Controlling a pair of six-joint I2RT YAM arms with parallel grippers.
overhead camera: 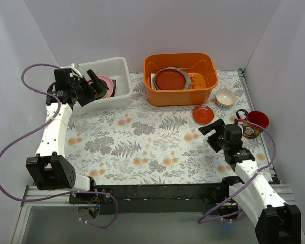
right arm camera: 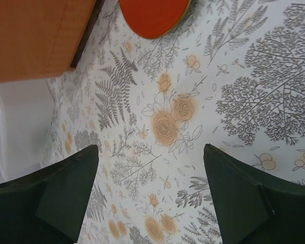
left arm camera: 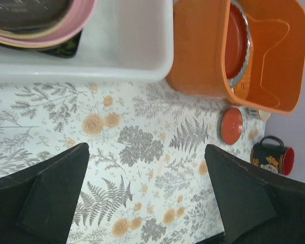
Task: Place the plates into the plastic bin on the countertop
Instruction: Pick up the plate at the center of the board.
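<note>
Black-fingered, the right gripper is spread wide with nothing between its jaws, hanging over the countertop. Just ahead of its fingertips the small red plate lies flat on the print, apart from everything else. It looks like the only plate not yet binned. Beyond it and off to one side stands the orange tub. The red mug and the cream bowl sit off to the gripper's other side.

The plate looks stiff, glossy and shallow, probably light but slippery, and likely to chip if dropped. Its rim sits low on the surface, so the best hold is probably across the nearest edge, one finger slid under the lip and the other pressing from above.

The left gripper is also spread and empty, beside the plastic bin. Ahead of its fingers, inside the bin, a dark plate tops a stack of other plates.
</note>
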